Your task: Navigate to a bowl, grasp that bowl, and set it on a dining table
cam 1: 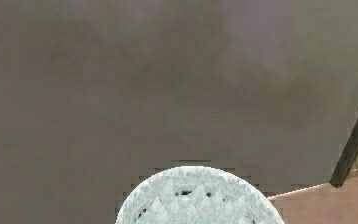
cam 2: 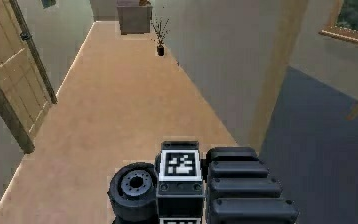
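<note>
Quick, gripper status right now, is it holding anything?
Gripper: cannot be told whether it holds anything; its far end cannot be made out at the arm side view's bottom edge.

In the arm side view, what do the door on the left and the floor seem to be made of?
The door looks like light brown wood, matte: it has framed panels. The floor is smooth, matte tan without visible seams; perhaps laminate or wood, but that is uncertain.
</note>
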{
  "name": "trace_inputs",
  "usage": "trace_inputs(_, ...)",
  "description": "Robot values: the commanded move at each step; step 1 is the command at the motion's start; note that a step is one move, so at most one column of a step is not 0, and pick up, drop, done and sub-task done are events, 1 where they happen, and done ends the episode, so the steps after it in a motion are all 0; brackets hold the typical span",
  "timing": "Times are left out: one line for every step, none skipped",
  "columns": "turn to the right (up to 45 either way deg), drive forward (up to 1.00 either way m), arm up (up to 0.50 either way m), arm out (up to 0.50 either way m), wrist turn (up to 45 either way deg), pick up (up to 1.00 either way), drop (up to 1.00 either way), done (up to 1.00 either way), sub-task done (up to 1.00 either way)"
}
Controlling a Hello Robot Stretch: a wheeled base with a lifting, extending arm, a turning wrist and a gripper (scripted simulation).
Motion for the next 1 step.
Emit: trace_inputs(24.0, 0.0, 0.0, 0.0, 0.0, 0.0, 0.0, 0.0, 0.0)
